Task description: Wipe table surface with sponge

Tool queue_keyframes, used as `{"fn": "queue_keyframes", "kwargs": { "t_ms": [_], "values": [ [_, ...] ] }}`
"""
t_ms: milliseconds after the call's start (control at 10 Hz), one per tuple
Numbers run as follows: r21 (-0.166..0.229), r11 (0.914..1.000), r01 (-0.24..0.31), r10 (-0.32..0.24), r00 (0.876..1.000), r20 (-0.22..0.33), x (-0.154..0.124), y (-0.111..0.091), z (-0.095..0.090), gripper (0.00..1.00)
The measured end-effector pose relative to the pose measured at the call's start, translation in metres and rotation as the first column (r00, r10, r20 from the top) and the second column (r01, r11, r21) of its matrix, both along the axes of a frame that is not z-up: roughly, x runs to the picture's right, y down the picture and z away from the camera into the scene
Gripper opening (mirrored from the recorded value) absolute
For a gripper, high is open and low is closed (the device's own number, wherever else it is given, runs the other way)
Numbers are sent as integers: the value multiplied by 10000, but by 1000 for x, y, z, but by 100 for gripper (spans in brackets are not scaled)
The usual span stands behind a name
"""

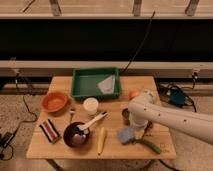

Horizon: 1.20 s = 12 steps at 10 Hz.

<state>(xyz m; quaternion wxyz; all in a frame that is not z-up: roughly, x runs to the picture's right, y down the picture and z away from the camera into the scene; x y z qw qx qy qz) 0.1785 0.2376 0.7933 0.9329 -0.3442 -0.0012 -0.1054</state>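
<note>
1. While the white arm (170,120) reaches in from the right, its gripper (131,125) hangs low over the near right part of the table (60,150).
2. The gripper is at the right edge of the blue-grey sponge (126,135). I cannot tell if the gripper is open or closed, but it touches the sponge.
3. The sponge is tilted and partly lifted off the wood, near the front edge.
4. A long green thing (149,146) lies just to the right of the sponge.
5. A long yellow thing (101,141) lies to the left of the sponge.
6. A dark bowl (75,136) sits further left, with a white tool (94,121) leaning out of it.
7. A striped block (49,131) lies at the near left corner.
8. An orange bowl (54,101) sits on the left side, and a white cup (90,106) stands in the middle.
9. A green tray (82,82) sits at the far edge with a pale cloth (106,84) inside it.
10. A small orange ball (133,94) rests just past the arm, on the far side.
</note>
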Motion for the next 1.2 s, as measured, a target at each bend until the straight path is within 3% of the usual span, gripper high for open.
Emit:
{"fn": "queue_keyframes", "kwargs": {
  "t_ms": [300, 400, 900, 1200],
  "values": [
    [-40, 9991, 427, -428, 9974, -580, 21, 11, 5, 0],
    [-58, 9989, 463, -465, 9975, -527, 21, 15, 3, 0],
    [-183, 9976, 673, -661, 9961, 590, -28, 36, -24, 0],
    [-276, 9965, 787, -759, 9930, 903, -49, 38, -20, 0]
  ]
}}
